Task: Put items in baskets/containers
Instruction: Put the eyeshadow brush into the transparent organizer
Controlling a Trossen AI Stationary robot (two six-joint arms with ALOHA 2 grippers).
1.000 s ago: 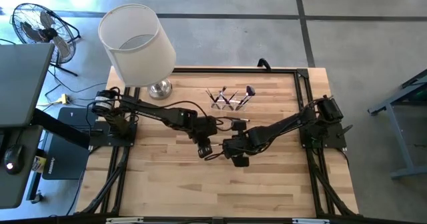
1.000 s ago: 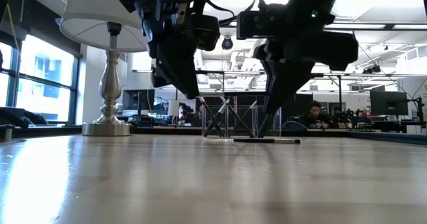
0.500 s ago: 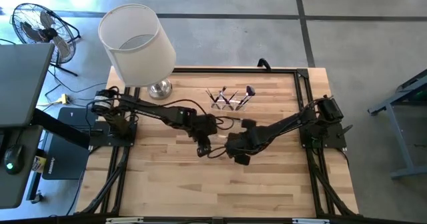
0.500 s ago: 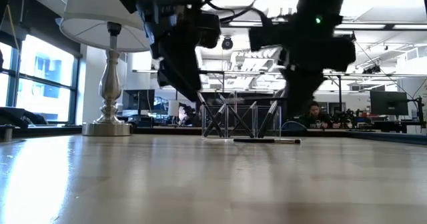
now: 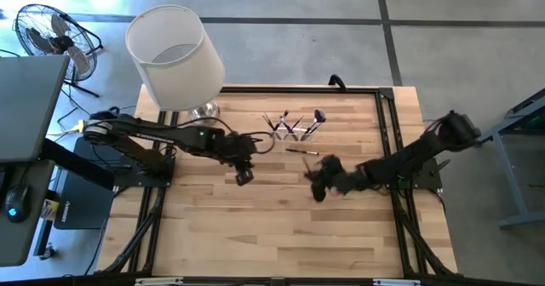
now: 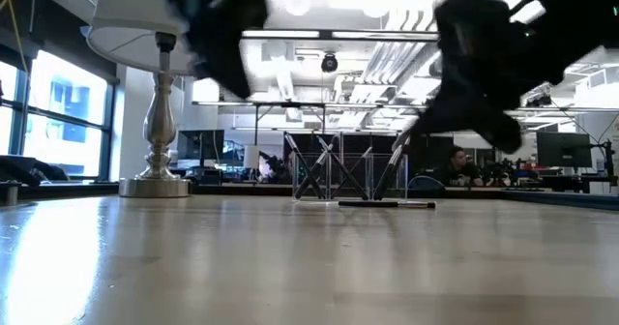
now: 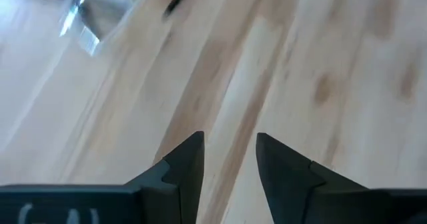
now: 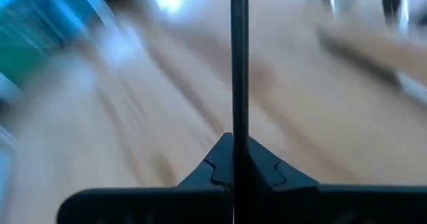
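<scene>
Brush pinched in the right gripper, holder at the table's far side

The brush [image 8: 239,57] stands straight out from the right gripper [image 8: 235,159], whose jaws are closed on it. The clear holder [image 5: 294,129], with brushes in it, sits beyond another brush [image 5: 300,151] lying flat. The left gripper [image 7: 229,159] hovers with jaws parted, empty. No writing is readable.

Left tool [image 7: 229,159] fingers parted, empty, right tool [image 8: 233,159] clamped on brush [image 8: 239,64]

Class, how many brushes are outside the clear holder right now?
2. One brush lies on the table beside the holder; the held brush is in the right gripper. Others may be hidden.
</scene>
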